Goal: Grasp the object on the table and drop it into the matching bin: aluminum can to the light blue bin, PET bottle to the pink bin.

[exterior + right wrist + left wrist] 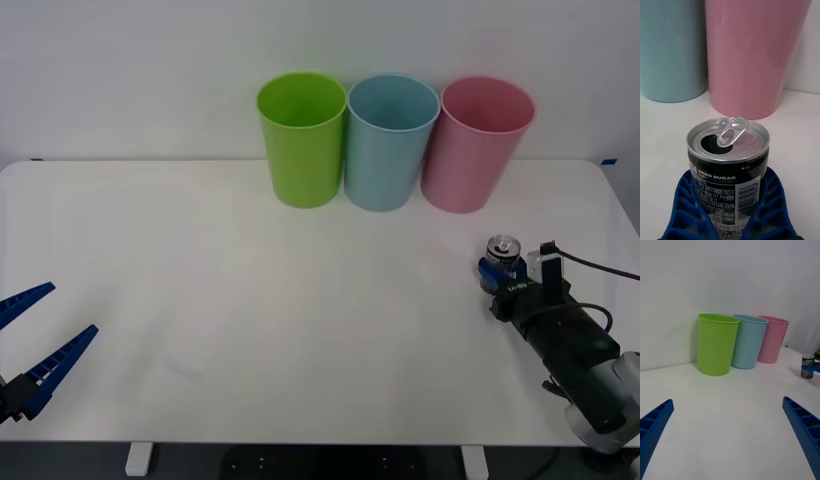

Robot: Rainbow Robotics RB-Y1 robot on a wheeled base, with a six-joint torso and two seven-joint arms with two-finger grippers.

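The aluminum can (503, 255) stands upright on the white tabletop (300, 330), on the robot's right side, in front of the pink bin (477, 143) and well apart from it. Its long axis is vertical, the silver pull-tab top facing up with the mouth already open. The right end effector (497, 268) is at the can: in the right wrist view its blue ribbed fingers (690, 210) sit on either side of the can's lower body, touching the label, so it looks clamped on the can, which still appears to rest on the tabletop.

The relation the coming move turns on is the can's place against the bins. From the right end effector the pink bin lies nearly straight ahead, while the light blue bin (389, 140) stands just beside it, toward the robot's left, between the pink bin and the lime green bin (301, 137). The can is far shorter than the bins, so it likely has to be raised above the rims and carried forward and leftward past the pink one.

The left end effector (35, 335) hovers over the near left edge of the tabletop, fingers spread wide apart, holding nothing, well away from the can; the right arm is plainly the nearer one
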